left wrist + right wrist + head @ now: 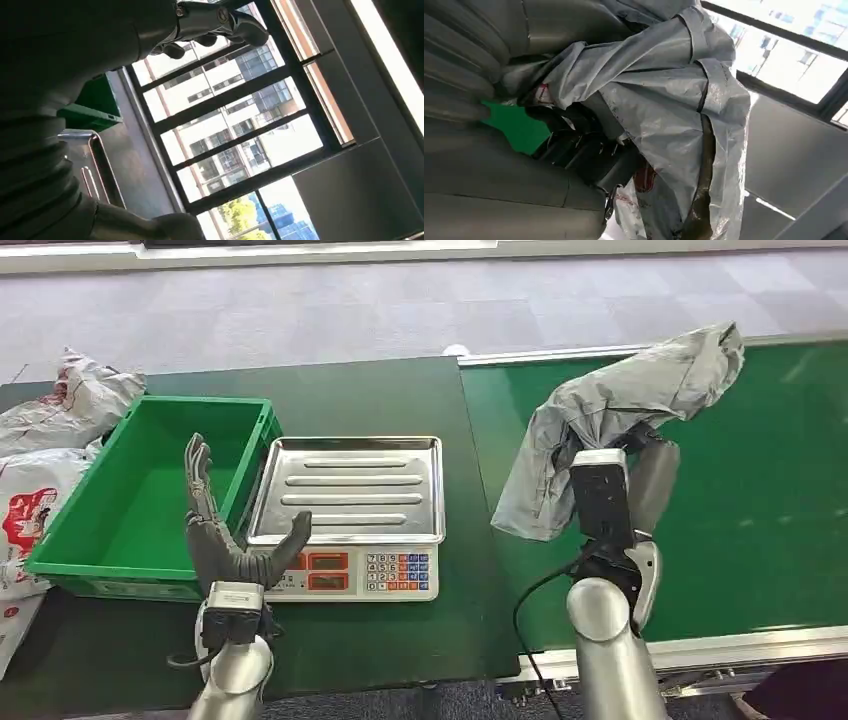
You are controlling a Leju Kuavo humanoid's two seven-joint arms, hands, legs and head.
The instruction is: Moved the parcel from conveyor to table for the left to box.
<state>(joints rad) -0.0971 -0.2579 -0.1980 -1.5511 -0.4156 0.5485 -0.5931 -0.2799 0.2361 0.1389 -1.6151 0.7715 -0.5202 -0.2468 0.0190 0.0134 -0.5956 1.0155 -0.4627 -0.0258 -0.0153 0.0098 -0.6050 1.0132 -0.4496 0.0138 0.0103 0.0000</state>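
A crumpled grey plastic parcel (610,410) hangs above the green conveyor belt (760,500), held up by my right hand (640,465), whose fingers are wrapped in its folds. In the right wrist view the parcel (674,110) drapes over my dark fingers (589,155). My left hand (225,530) stands upright and open in front of the green box (150,490), fingers spread, holding nothing. A steel scale tray (350,485) sits between the box and the belt.
The scale's keypad (370,573) faces me on the dark green table (400,390). White parcels with red print (40,440) are piled left of the box. The conveyor's metal edge (700,645) runs along the near right.
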